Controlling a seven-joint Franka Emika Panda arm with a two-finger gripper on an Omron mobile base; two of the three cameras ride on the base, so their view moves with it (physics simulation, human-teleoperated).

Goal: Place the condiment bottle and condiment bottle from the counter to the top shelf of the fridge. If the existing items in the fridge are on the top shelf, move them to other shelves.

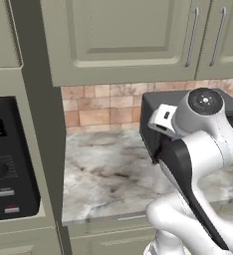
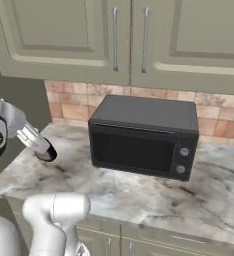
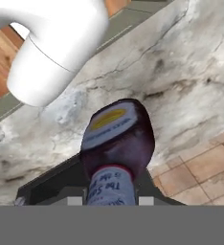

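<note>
Here, the jaws are clamped tight on 1 condiment bottle (image 3: pixel 117 143), held lifted above the marble bench (image 2: pixel 139 195) near its left edge, apparently ready for carrying toward the fridge's top shelf.

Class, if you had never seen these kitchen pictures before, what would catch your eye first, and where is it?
First, the dark-maroon condiment bottle looming large in the hand view, clamped between the fingers above the marble counter. Next, the black microwave on that counter against the brick backsplash, beneath the sage-green wall cabinets.
</note>
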